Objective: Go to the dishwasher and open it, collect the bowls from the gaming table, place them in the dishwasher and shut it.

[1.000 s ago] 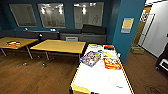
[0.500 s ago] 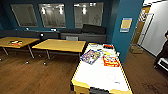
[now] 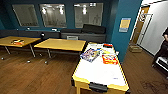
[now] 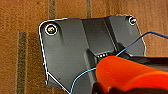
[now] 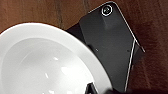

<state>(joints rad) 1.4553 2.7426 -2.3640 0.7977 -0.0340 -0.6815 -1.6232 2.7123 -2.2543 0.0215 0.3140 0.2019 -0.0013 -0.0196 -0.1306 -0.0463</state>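
Bowls: white bowl (image 5: pixel 47 62) sits large in the right wrist view, orange bowl (image 4: pixel 132 75) in the left wrist view; both hang over wooden floor (image 3: pixel 32 75), likely carried for the dishwasher.
Grip: dark fingertip visible inside the bowl's rim on the right arm; apart, together or clamped, cannot tell.
Room: white-topped table (image 3: pixel 100 72) with game boxes (image 3: pixel 90 54) ahead; yellow tables (image 3: pixel 61 44) to its left.
Person: partly in view at right edge (image 3: pixel 163 50).
Stage: probably transit, bowls collected.

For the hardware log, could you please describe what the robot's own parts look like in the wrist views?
Both wrist views show the robot's base below, a dark grey plate with rounded corners and round silver fittings. In the left wrist view, a thin blue cable runs across the plate. The right view shows the same plate.
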